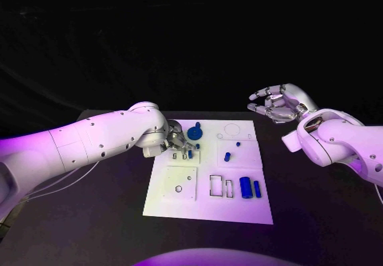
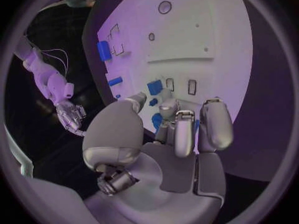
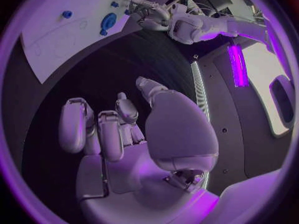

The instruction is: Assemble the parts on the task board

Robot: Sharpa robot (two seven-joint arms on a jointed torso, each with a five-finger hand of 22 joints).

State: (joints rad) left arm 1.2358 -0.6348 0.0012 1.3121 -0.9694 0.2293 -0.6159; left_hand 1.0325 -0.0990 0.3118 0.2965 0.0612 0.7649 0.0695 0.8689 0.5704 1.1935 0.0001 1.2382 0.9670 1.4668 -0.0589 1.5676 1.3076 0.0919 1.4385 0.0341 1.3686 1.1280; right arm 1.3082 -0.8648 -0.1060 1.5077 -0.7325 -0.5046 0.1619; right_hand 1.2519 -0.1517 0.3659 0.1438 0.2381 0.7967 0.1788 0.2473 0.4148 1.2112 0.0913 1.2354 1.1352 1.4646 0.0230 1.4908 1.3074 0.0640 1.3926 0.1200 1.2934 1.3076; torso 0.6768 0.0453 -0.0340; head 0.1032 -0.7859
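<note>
The white task board [image 1: 207,202] lies mid-table. My left hand [image 1: 177,138] hangs over its far left corner, fingers curled down beside a round blue part [image 1: 195,133]. In the left wrist view the fingers [image 2: 181,129] bend toward the thumb with blue [image 2: 157,122] showing between them; whether they grip it is unclear. A small blue part [image 1: 189,154] stands just before that hand. My right hand [image 1: 275,102] is raised off the board's far right corner, fingers apart, holding nothing. The right wrist view shows its bare palm [image 3: 124,134], the board [image 3: 62,45] and the round part [image 3: 109,21] far off.
Two small blue pegs [image 1: 238,144] [image 1: 227,156] stand mid-board. A blue block [image 1: 246,187] and a thin blue bar [image 1: 257,189] lie at the near right, beside empty rectangular slots [image 1: 216,185]. Black table [image 1: 319,210] surrounds the board.
</note>
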